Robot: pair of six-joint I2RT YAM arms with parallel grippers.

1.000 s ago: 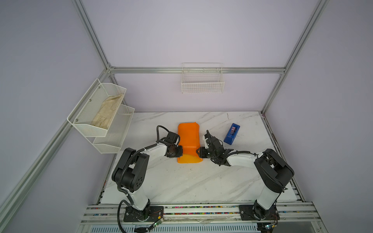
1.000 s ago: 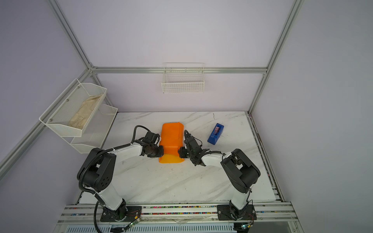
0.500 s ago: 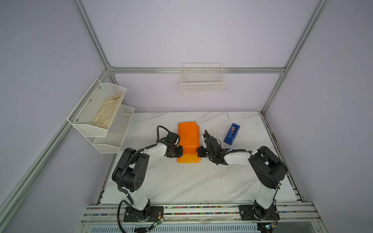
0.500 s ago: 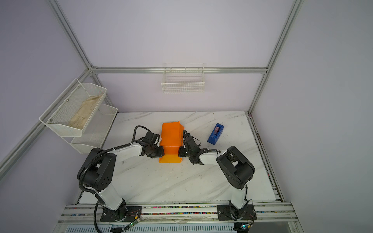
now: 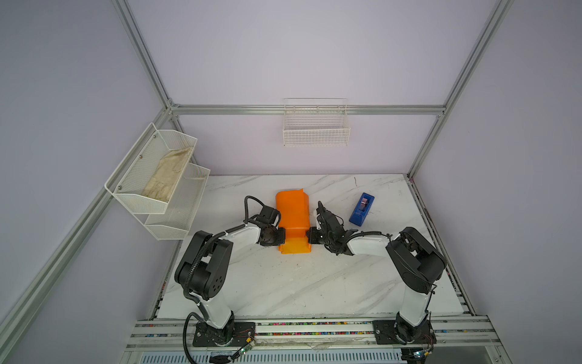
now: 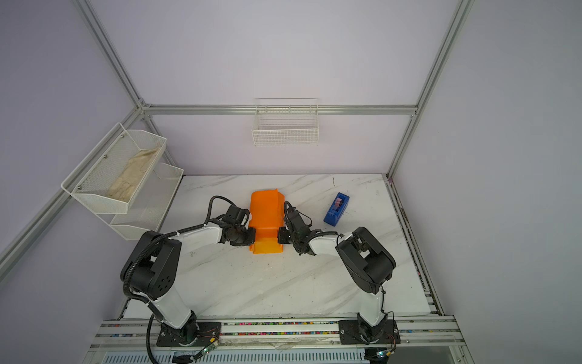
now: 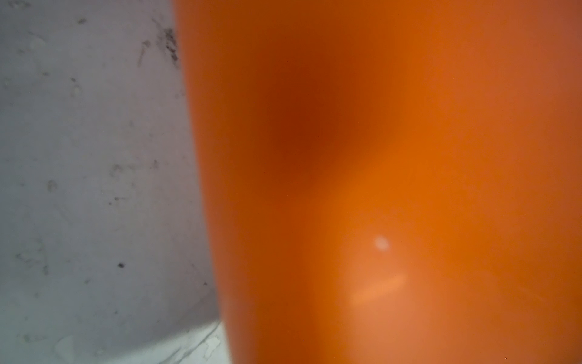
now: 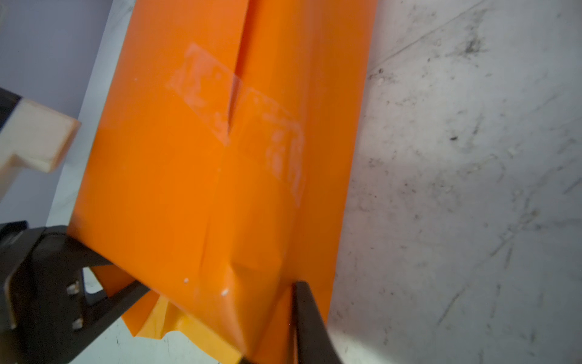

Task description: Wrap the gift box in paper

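The marble table (image 5: 283, 283) fills the lower half of both top views. Above its left edge hangs a two-tier mesh rack (image 5: 178, 141), with a pale cloth (image 5: 167, 176) in the upper tier and nothing visible in the lower. The wire basket (image 5: 316, 135) at upper centre looks empty. The paper (image 5: 293, 214), folded into an orange parcel, lies at centre frame. The gift box is hidden, presumably inside. The parcel is likely light, slick and easily creased, so it is best held by its firm boxed sides. The left gripper (image 5: 280, 237), fully closed, presses the parcel's left side. The right gripper (image 5: 310, 235) straddles the near fold with its jaws partly apart. A tape strip (image 8: 239, 104) crosses the seam.
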